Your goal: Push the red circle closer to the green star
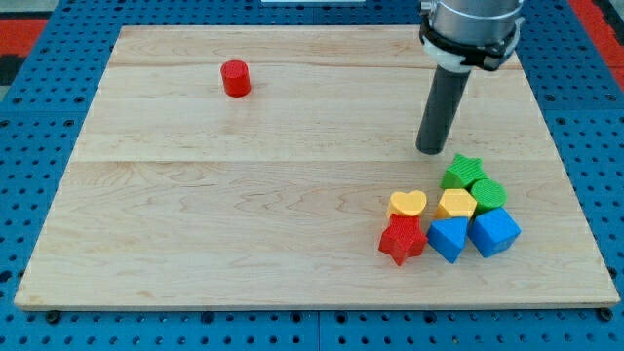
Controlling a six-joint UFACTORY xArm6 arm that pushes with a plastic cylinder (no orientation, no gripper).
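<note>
The red circle stands alone near the view's top left on the wooden board. The green star sits far from it at the view's right, at the top of a cluster of blocks. My tip rests on the board just up and to the left of the green star, a small gap apart. The tip is far to the right of the red circle.
The cluster below the green star holds a green block, a yellow heart, a yellow block, a red star, and two blue blocks. A blue pegboard surrounds the board.
</note>
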